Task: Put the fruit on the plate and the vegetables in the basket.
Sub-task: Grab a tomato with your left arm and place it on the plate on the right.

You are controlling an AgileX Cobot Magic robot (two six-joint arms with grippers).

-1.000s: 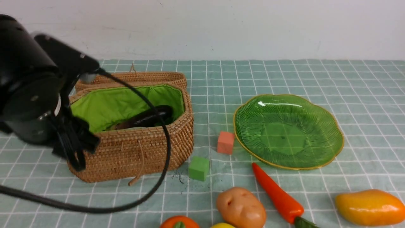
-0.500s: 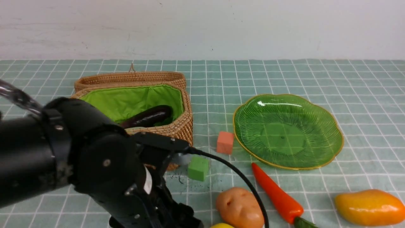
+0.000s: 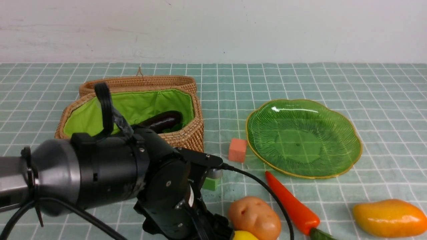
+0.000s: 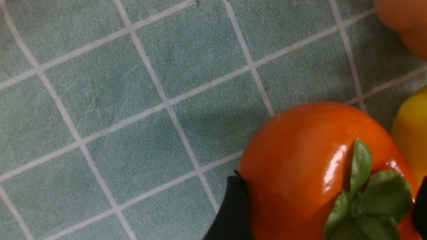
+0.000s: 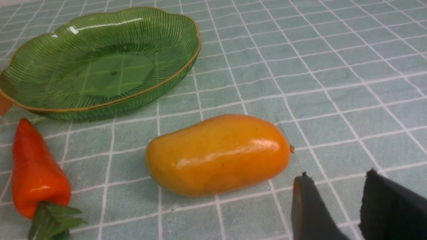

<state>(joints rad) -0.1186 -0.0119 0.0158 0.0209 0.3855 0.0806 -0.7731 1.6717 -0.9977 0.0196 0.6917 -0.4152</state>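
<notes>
Here: left jaws astride the persimmon, right jaws short of the mango

Left wrist view: my left gripper [image 4: 328, 180] stands spread. One dark finger [image 4: 233, 213] is against the side of the persimmon [image 4: 300, 156], and the other is at its far side, next to the lemon [image 4: 412, 133]. I cannot tell whether the pads press. The persimmon sits on the checked cloth [image 4: 133, 100], calyx up.

Right wrist view: my right gripper [image 5: 337, 180] is parted, with bare cloth in the gap. The mango [image 5: 218, 153] lies just beyond its tips, apart from them, between them and the plate [image 5: 100, 111].

Front view: the left arm [image 3: 110, 173] hides the persimmon. The potato [image 3: 255, 216] and carrot [image 3: 293, 206] lie on the cloth near me. An eggplant [image 3: 161, 120] rests inside the open basket [image 3: 186, 136].
</notes>
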